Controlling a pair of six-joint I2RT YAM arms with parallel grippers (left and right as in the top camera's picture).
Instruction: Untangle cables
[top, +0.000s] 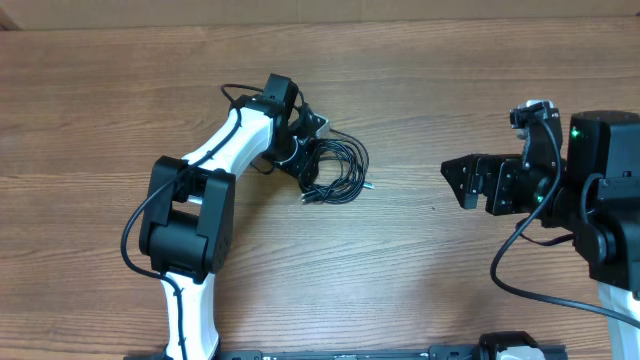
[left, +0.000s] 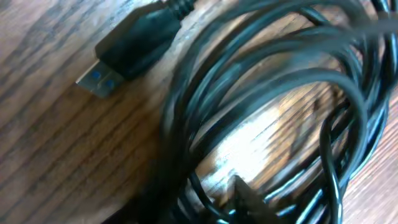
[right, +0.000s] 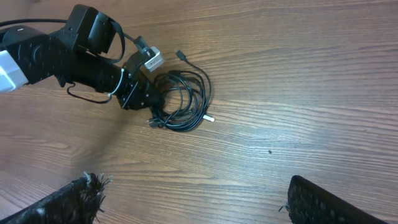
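The cables (top: 338, 167) lie as one tangled coil of thin black cord on the wooden table, near the middle. My left gripper (top: 306, 166) is down at the coil's left edge. In the left wrist view the coil (left: 273, 93) fills the frame, with a black plug (left: 124, 50) with a silver, blue-tabbed end at the upper left. The left jaws (left: 208, 202) are close together with several strands between them. My right gripper (top: 452, 181) is open and empty, well right of the coil. The right wrist view shows the coil (right: 183, 102) far ahead of its spread fingers (right: 193, 199).
The wooden table (top: 420, 270) runs in every direction around the coil. A small silver plug tip (top: 369, 185) sticks out at the coil's right side. The left arm's own thicker black cable (top: 135, 225) loops beside its base.
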